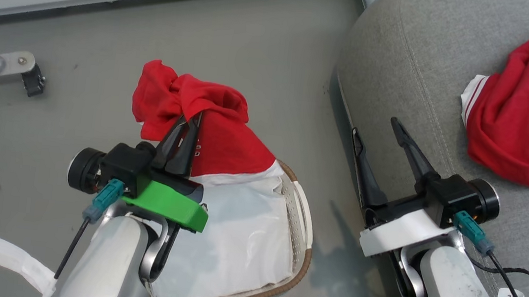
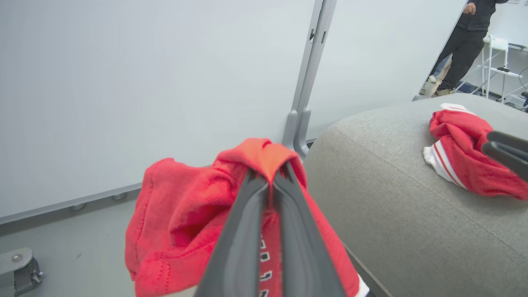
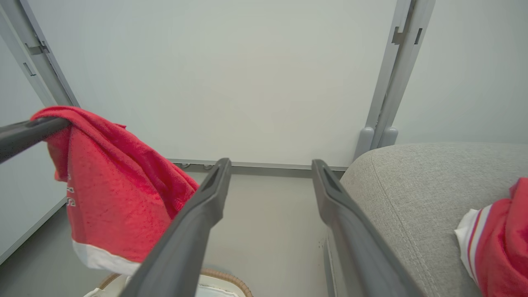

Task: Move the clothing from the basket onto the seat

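Pinching a bunched red garment, the left gripper holds it above the far end of the basket, just left of the centre of the head view. A white sheet lies inside the basket. The right gripper hangs spread and empty at the edge of the seat. A 2nd red garment lies on the seat, upper right. The left wrist view adds white lettering on the held cloth and a person standing at upper right.

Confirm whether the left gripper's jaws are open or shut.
Shut. The left gripper has its jaws pinched on a fold of the red garment, which hangs from them over the basket.
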